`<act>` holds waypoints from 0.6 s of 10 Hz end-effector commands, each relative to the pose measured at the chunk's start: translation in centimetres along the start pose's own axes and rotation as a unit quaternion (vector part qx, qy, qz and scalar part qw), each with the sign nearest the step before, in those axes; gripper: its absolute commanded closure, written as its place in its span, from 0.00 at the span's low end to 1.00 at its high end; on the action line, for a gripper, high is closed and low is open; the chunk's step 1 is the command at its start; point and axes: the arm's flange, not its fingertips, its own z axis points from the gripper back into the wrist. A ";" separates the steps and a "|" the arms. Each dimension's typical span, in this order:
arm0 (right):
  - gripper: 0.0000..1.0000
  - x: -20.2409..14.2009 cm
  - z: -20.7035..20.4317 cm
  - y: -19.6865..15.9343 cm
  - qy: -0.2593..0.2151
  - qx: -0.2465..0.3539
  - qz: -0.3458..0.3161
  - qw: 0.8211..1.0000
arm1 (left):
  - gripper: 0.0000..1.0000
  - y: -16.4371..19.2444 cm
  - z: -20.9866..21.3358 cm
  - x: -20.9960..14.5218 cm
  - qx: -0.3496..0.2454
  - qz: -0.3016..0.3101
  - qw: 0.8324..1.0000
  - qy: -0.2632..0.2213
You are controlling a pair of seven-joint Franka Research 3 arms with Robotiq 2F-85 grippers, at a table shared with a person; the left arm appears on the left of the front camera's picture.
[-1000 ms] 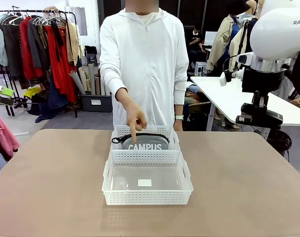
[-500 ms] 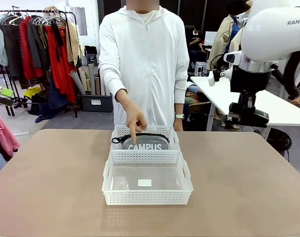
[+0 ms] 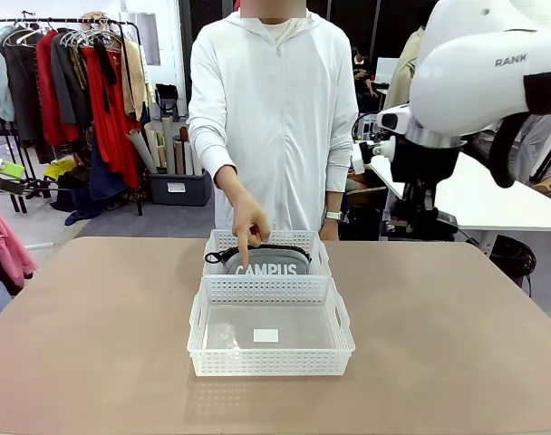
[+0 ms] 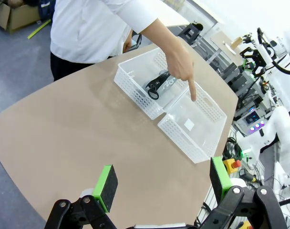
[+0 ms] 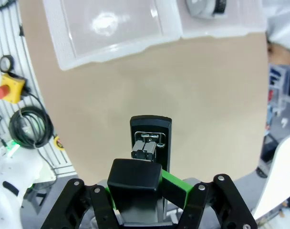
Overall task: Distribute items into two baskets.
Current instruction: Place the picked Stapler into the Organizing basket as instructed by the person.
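Observation:
Two white lattice baskets stand end to end at the table's middle. The far basket holds the grey "CAMPUS" pouch. The larger near basket has only a white label on its floor. A person's hand points a finger down by the pouch, near where the baskets meet. My right gripper hangs high over the table's far right, shut on the black stapler; the right wrist view has the stapler between the fingers. My left gripper is open above the table.
The person in a white hooded top stands at the table's far edge. In the left wrist view both baskets lie ahead with the hand over them. A second table stands behind at the right, clothes racks at the back left.
My right arm has swung left, toward the middle, carrying the stapler. The person's pointing hand and the baskets have stayed put.

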 end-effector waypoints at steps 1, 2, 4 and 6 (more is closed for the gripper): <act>0.87 1.7 -0.8 0.3 -0.032 -0.008 0.047 0.998 | 0.00 0.0 0.1 0.1 0.001 -0.001 1.000 -0.002; 0.87 3.2 -1.3 0.5 -0.036 -0.011 0.066 0.997 | 0.00 0.0 0.1 0.1 0.001 -0.001 1.000 -0.002; 0.87 6.1 -2.2 0.9 -0.038 -0.019 0.106 0.994 | 0.00 0.0 0.1 0.1 0.001 -0.001 1.000 -0.002; 0.87 8.7 -3.3 1.3 -0.048 -0.021 0.142 0.988 | 0.00 0.0 0.1 0.1 0.001 -0.001 1.000 -0.002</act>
